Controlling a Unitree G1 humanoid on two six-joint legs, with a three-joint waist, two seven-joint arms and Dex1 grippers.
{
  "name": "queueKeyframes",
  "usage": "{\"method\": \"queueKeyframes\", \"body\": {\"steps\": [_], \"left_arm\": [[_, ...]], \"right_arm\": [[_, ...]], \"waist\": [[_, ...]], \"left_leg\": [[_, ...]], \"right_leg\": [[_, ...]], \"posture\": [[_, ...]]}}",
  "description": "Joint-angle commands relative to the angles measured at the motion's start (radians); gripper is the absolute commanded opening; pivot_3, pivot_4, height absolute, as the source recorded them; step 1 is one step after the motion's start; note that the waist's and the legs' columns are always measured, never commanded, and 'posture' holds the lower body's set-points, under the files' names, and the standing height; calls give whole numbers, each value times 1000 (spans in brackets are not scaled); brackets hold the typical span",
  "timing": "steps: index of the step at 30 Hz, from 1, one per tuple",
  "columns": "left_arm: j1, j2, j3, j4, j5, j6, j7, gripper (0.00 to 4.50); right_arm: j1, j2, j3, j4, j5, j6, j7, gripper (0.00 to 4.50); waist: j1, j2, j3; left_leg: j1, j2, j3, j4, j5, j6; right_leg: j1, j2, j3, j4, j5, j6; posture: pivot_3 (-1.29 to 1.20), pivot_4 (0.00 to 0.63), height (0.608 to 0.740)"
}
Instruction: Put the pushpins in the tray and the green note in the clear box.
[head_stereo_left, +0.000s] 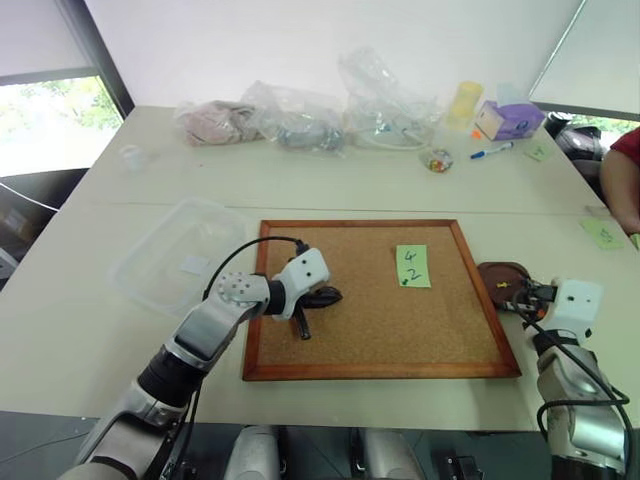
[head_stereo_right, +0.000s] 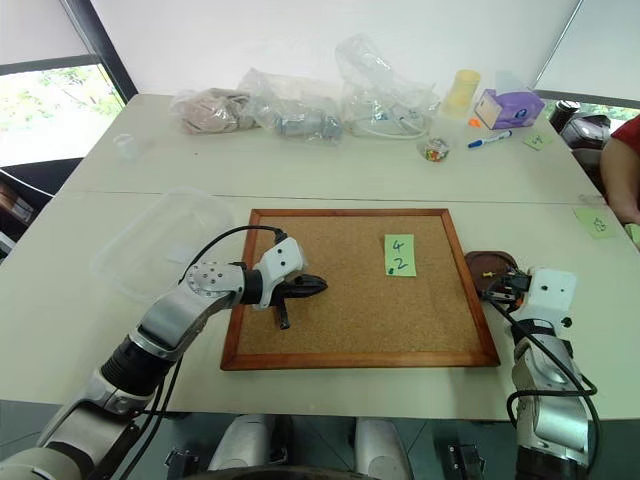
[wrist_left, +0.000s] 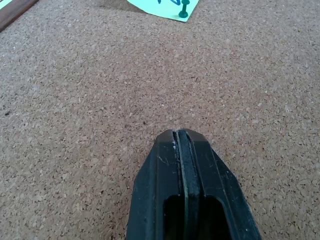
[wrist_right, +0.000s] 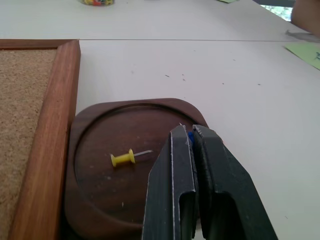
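My head views are evenly bright with soft daylight; the window (head_stereo_left: 45, 125) at far left is blown out to near white. The pale table (head_stereo_left: 330, 180) glares a little, and shadows are faint, the clearest a small dark one under my left gripper (head_stereo_left: 322, 297) on the cork board (head_stereo_right: 340, 320). Straight edges bow slightly toward the corners. My left wrist view is sharp on the cork grain. In my right wrist view the tray (wrist_right: 95, 200) is crisp, while the far tabletop goes soft.

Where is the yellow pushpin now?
The yellow pushpin lies inside the tray, just right of the cork board, near the right pincer.
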Motion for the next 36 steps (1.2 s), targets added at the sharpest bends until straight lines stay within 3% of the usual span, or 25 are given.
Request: {"method": "queueKeyframes", "body": {"steps": [1, 5, 6, 9, 15, 26, 31, 36], "left_arm": [[-7, -3, 3, -14, 9, -11, -3, 0], [-5, -2, 6, -17, 11, -9, -2, 0], [-4, -1, 6, -18, 11, -8, -1, 0], [-4, 0, 7, -19, 14, -8, -1, 0], [-1, 2, 10, -25, 17, -5, 2, 0], [1, 0, 11, -28, 16, -4, 3, 0], [2, -2, 13, -25, 14, -6, 1, 0], [-6, -3, 14, -10, 15, -17, -8, 0]], "right_arm": [[-17, -18, -3, 12, 12, -23, 33, 53], [-29, -17, 6, 45, 12, -23, 58, 53], [-32, -16, 6, 52, 11, -26, 60, 313], [-37, -14, 3, 63, 7, -32, 60, 1407], [-41, -7, -7, 57, 16, -49, 42, 4435], [-46, -3, -52, -64, 45, -132, -2, 4435], [-1, -19, 78, -256, 100, -24, 111, 4435], [35, 11, 296, -330, 70, 43, 169, 4435]], "waist": [[0, 0, 0], [-1, 0, 0], [-1, 0, 0], [0, 0, 0], [-1, 1, 0], [-1, 1, 0], [-1, 2, 0], [0, 2, 0]], "left_leg": [[0, 0, 0, 0, 0, 0], [0, 0, 0, 0, 0, 0], [0, 0, 0, 0, 0, 0], [0, 0, 0, 0, 0, 0], [0, 0, 0, 0, 0, 0], [0, 0, 0, 0, 0, 0], [0, 0, -1, 0, 0, 0], [0, 0, -1, 0, 0, 0]], "right_leg": [[0, 0, 0, 0, 0, 0], [0, 0, 0, 0, 1, 1], [0, 0, 0, 0, 1, 1], [0, 0, 0, 0, 1, 1], [0, 0, 0, 0, 1, 2], [0, 0, 0, 0, 1, 2], [0, 0, 0, 0, 1, 2], [0, 1, 0, 0, 1, 1]], "posture": [[0, 150, 737], [0, 150, 737], [0, 150, 737], [0, 150, 737], [0, 150, 737], [0, 150, 737], [0, 150, 737], [0, 150, 737]]}}
